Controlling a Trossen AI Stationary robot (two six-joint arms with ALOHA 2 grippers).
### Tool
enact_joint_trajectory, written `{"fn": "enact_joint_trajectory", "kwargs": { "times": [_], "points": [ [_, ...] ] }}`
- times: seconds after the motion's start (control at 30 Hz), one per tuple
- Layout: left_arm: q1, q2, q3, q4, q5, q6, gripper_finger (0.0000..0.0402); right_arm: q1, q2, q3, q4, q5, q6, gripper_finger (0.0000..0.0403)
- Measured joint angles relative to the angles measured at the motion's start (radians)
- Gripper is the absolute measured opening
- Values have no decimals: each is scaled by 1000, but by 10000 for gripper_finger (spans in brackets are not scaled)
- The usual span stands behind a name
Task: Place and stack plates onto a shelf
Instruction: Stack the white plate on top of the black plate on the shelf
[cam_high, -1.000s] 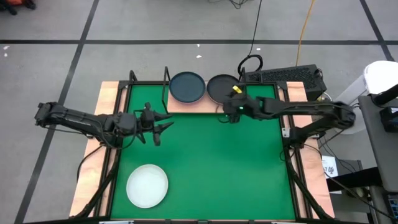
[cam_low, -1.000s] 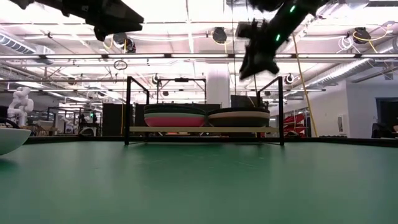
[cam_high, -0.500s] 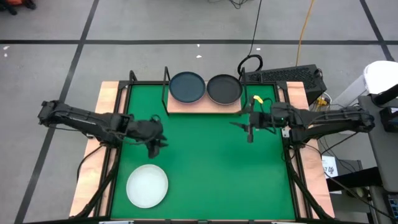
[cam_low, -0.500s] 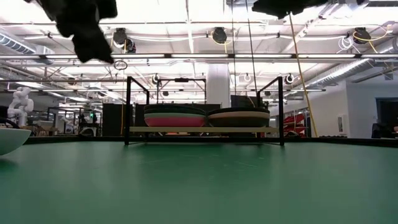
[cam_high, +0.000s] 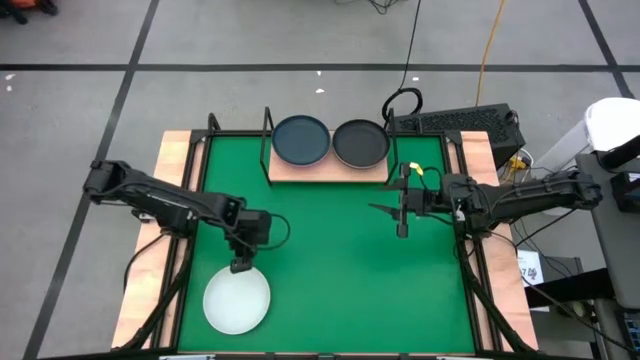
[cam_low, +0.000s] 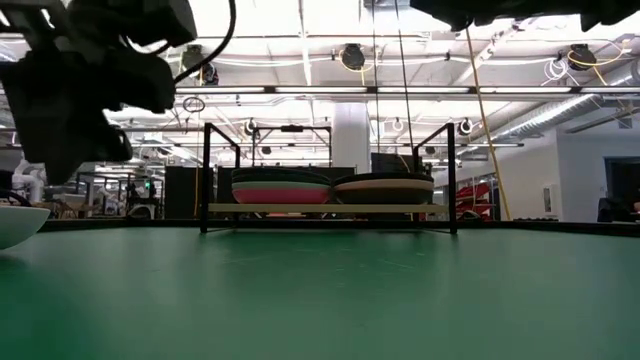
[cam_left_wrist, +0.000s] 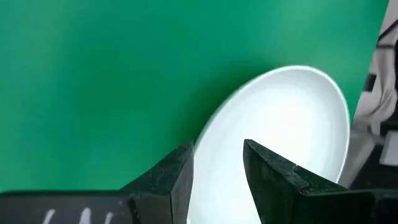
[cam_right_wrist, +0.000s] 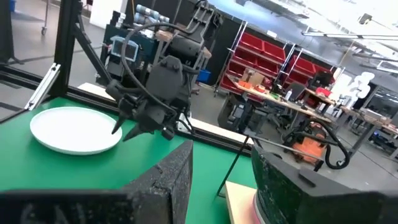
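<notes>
One pale white plate (cam_high: 237, 300) lies flat on the green mat near the table's near left corner; it also shows in the left wrist view (cam_left_wrist: 280, 143) and the right wrist view (cam_right_wrist: 74, 129). My left gripper (cam_high: 240, 265) points down, open, just above the plate's far rim, one finger on either side of it (cam_left_wrist: 217, 168). The wooden shelf (cam_high: 325, 172) stands at the far edge with two stacks of plates on it, a dark blue-grey one (cam_high: 301, 139) on top of the left stack and a dark grey one (cam_high: 360, 144) on the right. My right gripper (cam_high: 400, 208) hangs open and empty, right of centre.
The green mat (cam_high: 340, 280) is bare between the white plate and the shelf. Black wire uprights (cam_low: 205, 175) stand at the shelf's ends. A black keyboard (cam_high: 455, 122) and cables lie beyond the far right corner. Black frame rails run along both table sides.
My left gripper has moved toward the near edge and down, tipping over until it points down at the white plate's far rim. My right gripper has drawn back from the shelf's right stack toward the table's right and near side. The plates have not moved.
</notes>
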Motion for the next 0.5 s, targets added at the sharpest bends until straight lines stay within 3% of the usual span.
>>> {"fn": "enact_joint_trajectory", "kwargs": {
  "times": [0.5],
  "points": [
    [1,174,-17,9,36,131,145,0,0,0,-16,0,2,144]
  ]
}}
